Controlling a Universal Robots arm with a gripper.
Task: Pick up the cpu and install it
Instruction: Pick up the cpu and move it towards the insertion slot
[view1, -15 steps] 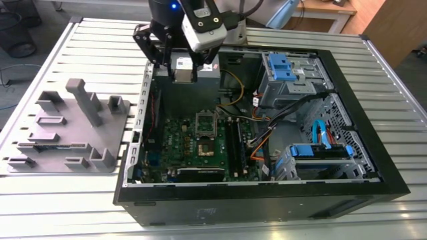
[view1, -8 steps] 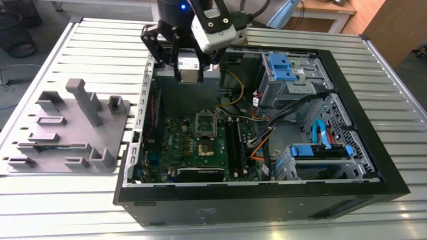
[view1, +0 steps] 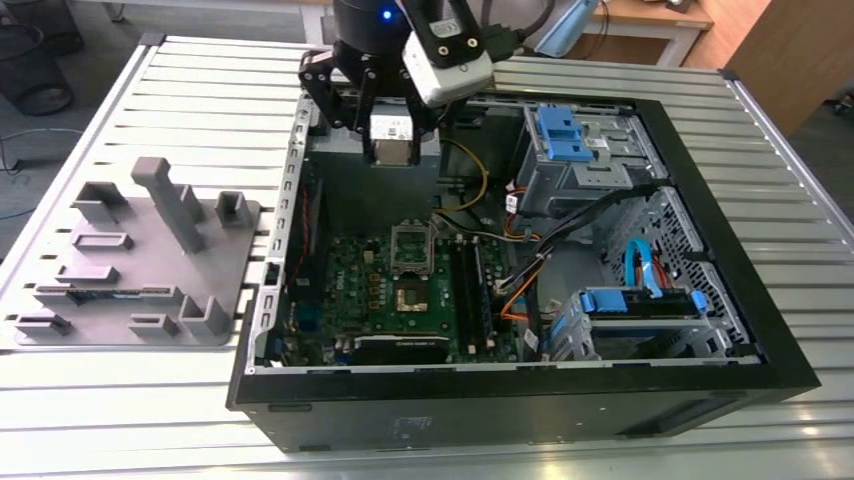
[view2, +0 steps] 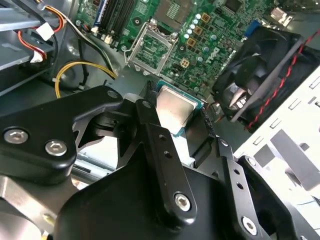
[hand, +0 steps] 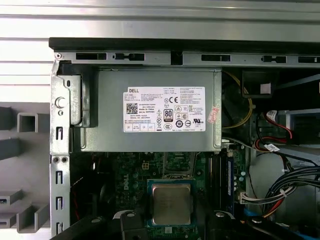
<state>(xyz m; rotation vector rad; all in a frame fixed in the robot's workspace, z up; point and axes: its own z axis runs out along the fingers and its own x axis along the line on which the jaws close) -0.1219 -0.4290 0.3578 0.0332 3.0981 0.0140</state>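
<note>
Above the far end of the open computer box (view1: 534, 395): the hand (view1: 394, 152) hangs in the air, over the grey power box (hand: 107, 115).
Hand: its two black fingers (view2: 150, 125) pinch the cpu (view2: 173, 106), one finger on each side.
Cpu: a small flat square with a shiny silver top and a thin green rim. It is up in the air, held in the hand, not touching the board. In the first wrist view the cpu (hand: 171, 203) lies flat between the fingers, silver side toward the camera.
Socket: a square silver frame (view2: 151, 48) on the green board (view1: 358, 280), down inside the box, nearer than the hand and well apart from the cpu.
Writing on the power box: a white sticker (hand: 164, 109) with rows of small black print, a square code and round marks. A little pink sticker (hand: 214, 114) sits just beside it.
Fan: a black fan (view2: 255, 75) with a twisted red and black wire, beside the board.
Blue parts: blue plastic holders (view1: 561, 135) at the exterior view's right of the box.
Grey tray: a grey plastic plate with blocks (view1: 134, 260) lies on the desk (view1: 174, 80), at the exterior view's left of the box.
Desk: silver metal with long ribs.
</note>
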